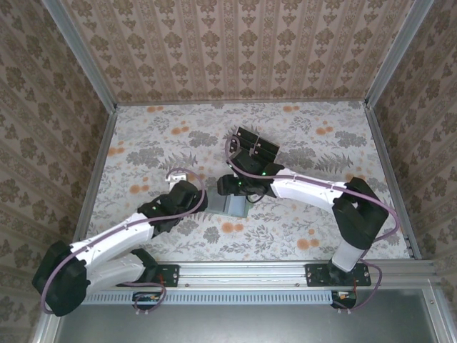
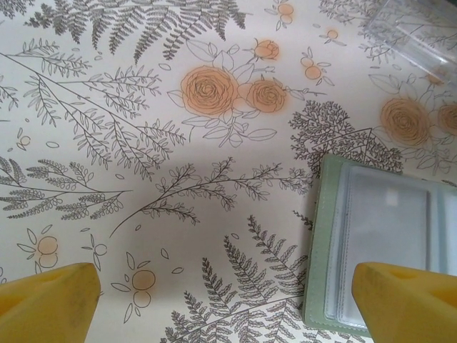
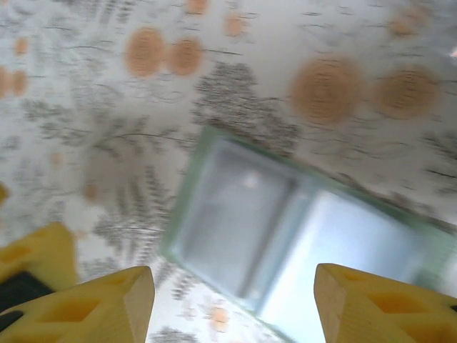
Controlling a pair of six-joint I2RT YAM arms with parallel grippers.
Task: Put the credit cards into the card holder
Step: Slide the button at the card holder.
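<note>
Hovering right over the card holder [image 3: 285, 229], the right claw [image 3: 232, 286] has its yellow fingers [image 3: 107, 304] set moderately apart with nothing between them: no card in there, just the holder below. The holder lies flat and opened out on the flowered table [image 1: 157, 136], near the middle and close to the arms, clear sleeves facing up. On the other side, the left claw [image 2: 225, 286] is spread as wide as it goes and is empty too, with the holder just beside one of its fingers. A corner of a clear plastic tray [image 2: 410, 36] peeks in beyond. From above, the credit cards [image 1: 255, 143], as I take those two glossy black rectangles to be, sit further out past the right wrist. Whether they lie flat or stand, I cannot tell.

My read: no card is in a sleeve yet that I can make out, so this is the setup beat. To do it well, the left claw should steady the holder by an outer edge so it won't skate, keeping clear of the pocket mouths. The right should take one card by a short edge, since these look thin and slick. Bring it in low and nearly flat, square it to a sleeve opening, then slide it in rather than press down. A rushed angle could buckle the plastic or shove the holder away.
</note>
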